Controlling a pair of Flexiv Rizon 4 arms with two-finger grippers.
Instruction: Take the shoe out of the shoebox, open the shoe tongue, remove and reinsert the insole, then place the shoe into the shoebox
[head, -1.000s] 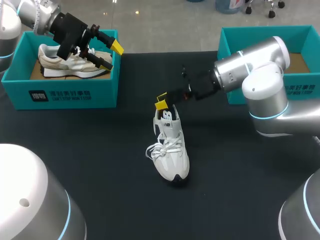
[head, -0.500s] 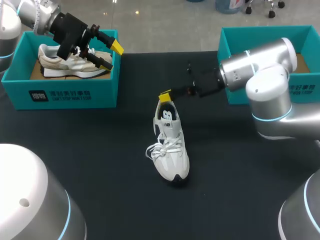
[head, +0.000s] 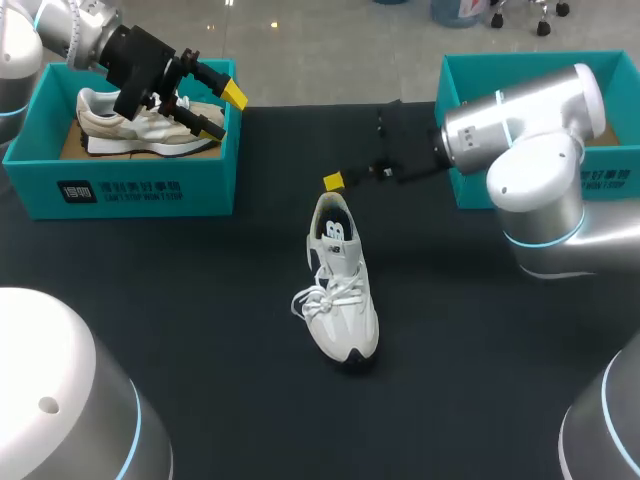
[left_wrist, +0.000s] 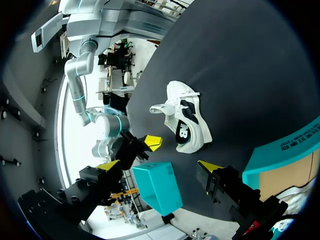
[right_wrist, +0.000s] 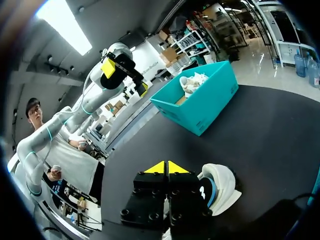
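Shoe (head: 340, 290) (white, upright) on dark table (head: 200, 330), right hand (head: 334, 181) closed near heel

A robotics lab workstation: the grey, blue-ringed left arm (head: 30, 40) and right arm (head: 530, 120) come in over a black-covered table (head: 220, 300), which is staged with a teal shoebox (head: 120, 190) at far left, a second shoebox (head: 605, 185) at far right, and a white shoe (head: 340, 290) between them.

Bright, even overhead light; sheen on the right arm (head: 520, 110), shoe (head: 340, 300) evenly lit.
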